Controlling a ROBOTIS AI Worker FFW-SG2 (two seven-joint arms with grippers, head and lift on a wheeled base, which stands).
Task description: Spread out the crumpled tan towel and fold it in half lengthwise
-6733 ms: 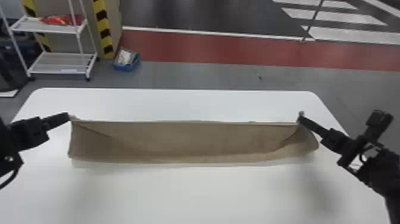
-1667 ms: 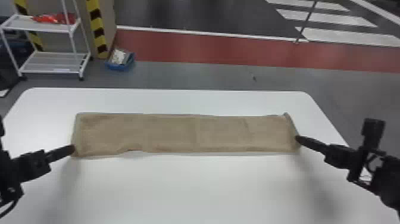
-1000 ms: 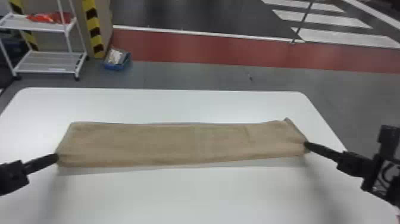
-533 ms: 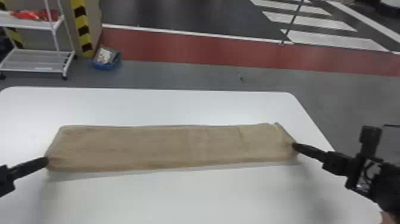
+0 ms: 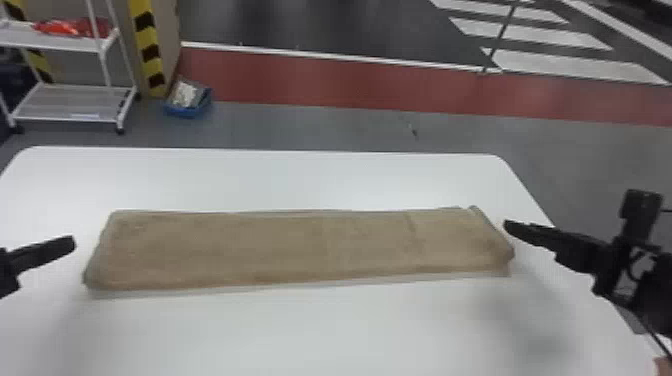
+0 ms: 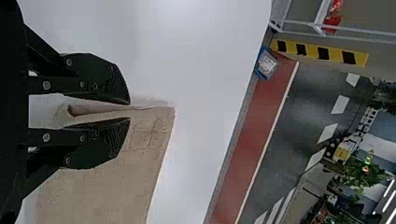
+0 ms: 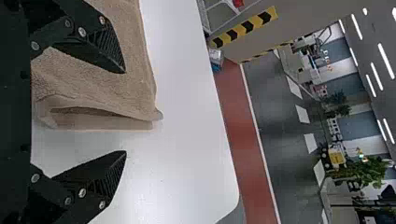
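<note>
The tan towel [image 5: 300, 250] lies as a long strip on the desk [image 5: 325, 335], its near corners [image 5: 97, 281] just let go by the left jaws, slightly parted, and right jaws, spread wide, both empty, so the lengthwise fold seems made.

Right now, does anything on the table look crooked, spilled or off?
Only something small: the long, folded tan cloth towel on the smooth white table is untidy at its right end. The layers gape there instead of lying flush, and a small tip pokes out at the far corner. I see no spill or damage.
</note>
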